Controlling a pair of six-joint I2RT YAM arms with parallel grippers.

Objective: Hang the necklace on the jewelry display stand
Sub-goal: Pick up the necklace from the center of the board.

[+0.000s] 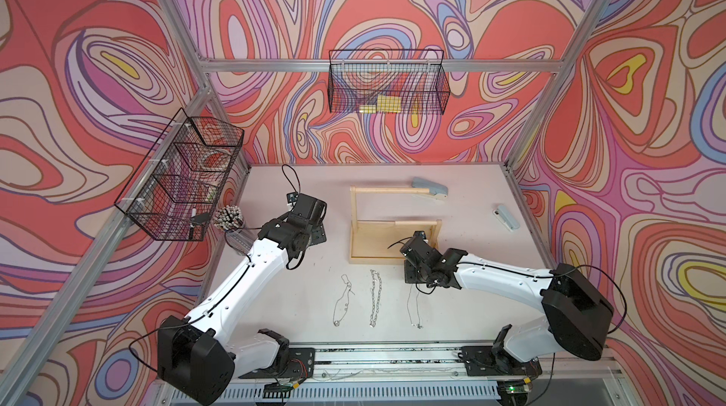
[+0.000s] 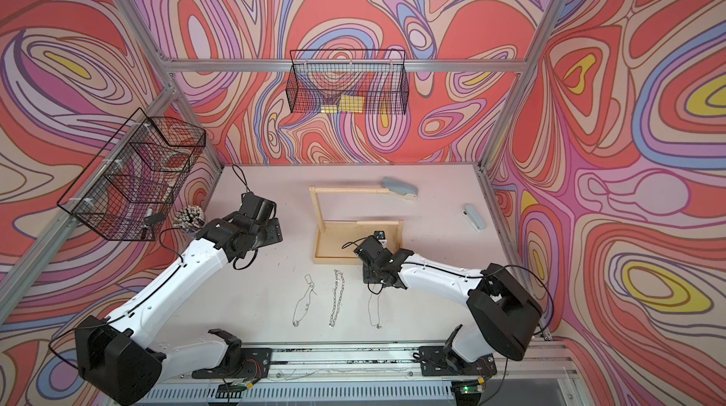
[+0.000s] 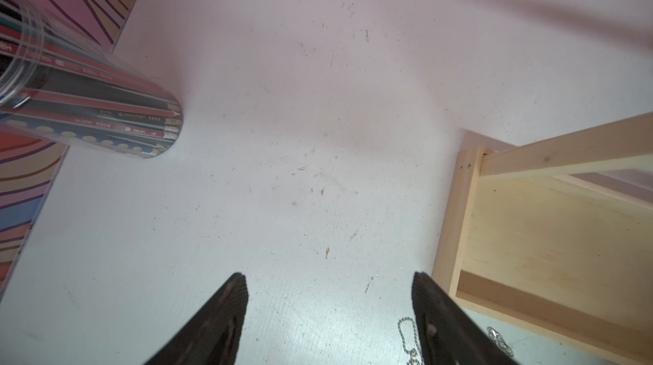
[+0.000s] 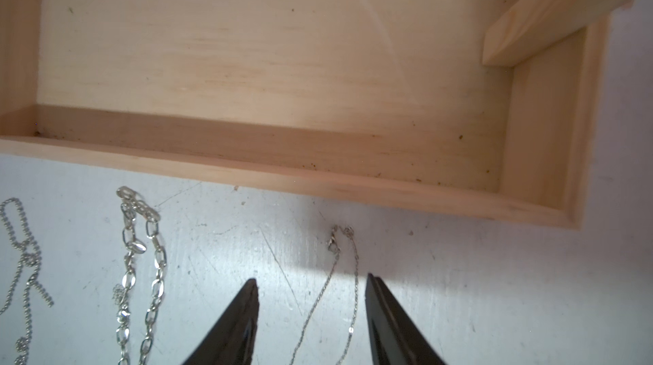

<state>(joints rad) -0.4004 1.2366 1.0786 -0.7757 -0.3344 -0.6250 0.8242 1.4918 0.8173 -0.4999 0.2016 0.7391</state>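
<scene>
Stand placement: jewelry display stand [image 1: 371,245] sits mid-table [image 3: 318,116], on the far side of three chains. Its near tray rim runs just beyond the clasp end of the thin necklace [image 4: 356,275], not touching it. Right gripper [image 4: 311,280] hangs over that necklace with jaws spread, both strands lying flat between the tips. Link chain [image 4: 157,262] and ball chain [image 4: 26,260] lie to the left, each apart. Left gripper [image 3: 328,276] is spread and empty over bare surface between the pencil cup [image 3: 106,116] and the stand's left rim.
</scene>
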